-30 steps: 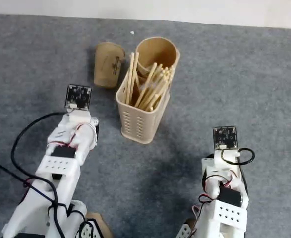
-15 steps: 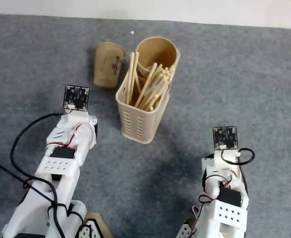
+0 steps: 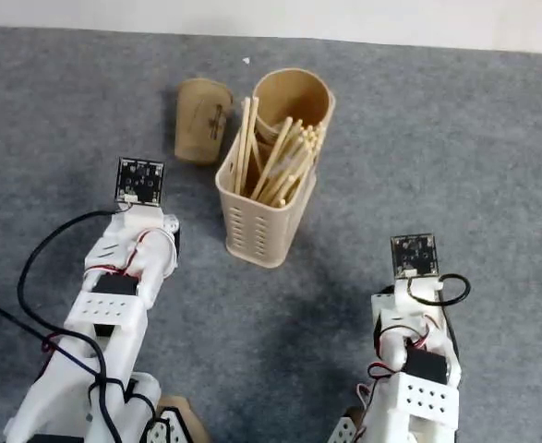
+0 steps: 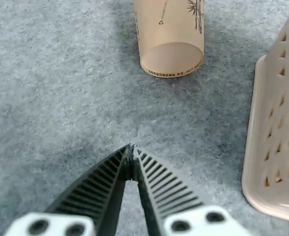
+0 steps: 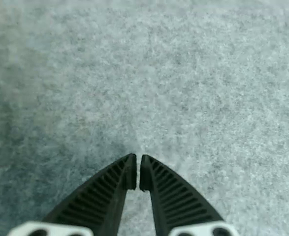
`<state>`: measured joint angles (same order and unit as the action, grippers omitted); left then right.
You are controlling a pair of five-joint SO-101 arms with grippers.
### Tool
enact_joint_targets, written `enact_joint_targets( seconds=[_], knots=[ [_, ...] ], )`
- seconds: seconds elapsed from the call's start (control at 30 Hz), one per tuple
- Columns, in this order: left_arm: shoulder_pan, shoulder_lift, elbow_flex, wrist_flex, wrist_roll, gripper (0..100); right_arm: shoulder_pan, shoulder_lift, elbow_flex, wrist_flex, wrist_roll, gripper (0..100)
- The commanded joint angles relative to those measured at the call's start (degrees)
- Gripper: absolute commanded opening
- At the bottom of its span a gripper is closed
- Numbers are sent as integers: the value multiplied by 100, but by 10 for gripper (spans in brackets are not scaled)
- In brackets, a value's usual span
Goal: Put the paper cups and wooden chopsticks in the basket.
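Little is changed over the last second. The left arm [image 3: 114, 277] is drawn slightly back and outward from the basket [image 3: 261, 221], and the right arm [image 3: 414, 351] is shifted a touch to its own left. Nothing on the table [image 3: 492, 166] is displaced.

The left gripper [image 4: 133, 156] is held closed, its tips meeting just over the grey surface with nothing between them. The right gripper [image 5: 135, 169] is closed but for a hairline gap and is likewise empty.

The chopsticks [image 3: 275, 161] are stood in the basket, and one paper cup [image 3: 294, 92] is tucked in at its far end. The second cup [image 3: 201, 120] is left lying on its side just beside the basket, towards the table's far edge. By this it is judged that only this cup is still to be put away. The small retreat is read as repositioning rather than progress, and the jaws would have to be opened before any grasp.

The basket's contents and the placing of both arms are given by the high view. In the left wrist view the fallen cup is shown straight ahead of the closed tips, one round end turned towards them and bare surface between, with the basket's perforated wall to one side. In the right wrist view grey surface is seen ahead of the tips.
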<state>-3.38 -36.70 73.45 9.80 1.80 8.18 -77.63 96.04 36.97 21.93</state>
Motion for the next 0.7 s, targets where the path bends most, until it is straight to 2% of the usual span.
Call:
enact_joint_targets(
  seconds=[0.0, 0.1, 0.17, 0.27, 0.37, 0.53, 0.67],
  knots=[
    [-119, -119, -347, -97, 26, 21, -75, -75, 338, -110, 70, 35],
    [-400, 92, -1675, 88, 53, 24, -75, -75, 338, -110, 70, 35],
    [-374, 576, -2949, 809, 62, 35, -75, -75, 338, -110, 70, 35],
    [-215, 1719, -5235, 2189, 62, 124, -75, -75, 338, -110, 70, 35],
    [-136, 3178, -7486, 3024, 62, 191, -75, -75, 338, -110, 70, 35],
    [-163, 5921, -10580, 3666, 62, 191, -75, -75, 338, -110, 70, 35],
    [-127, 7996, -12848, 3727, 62, 176, -75, -75, 338, -110, 70, 35]
  ],
)
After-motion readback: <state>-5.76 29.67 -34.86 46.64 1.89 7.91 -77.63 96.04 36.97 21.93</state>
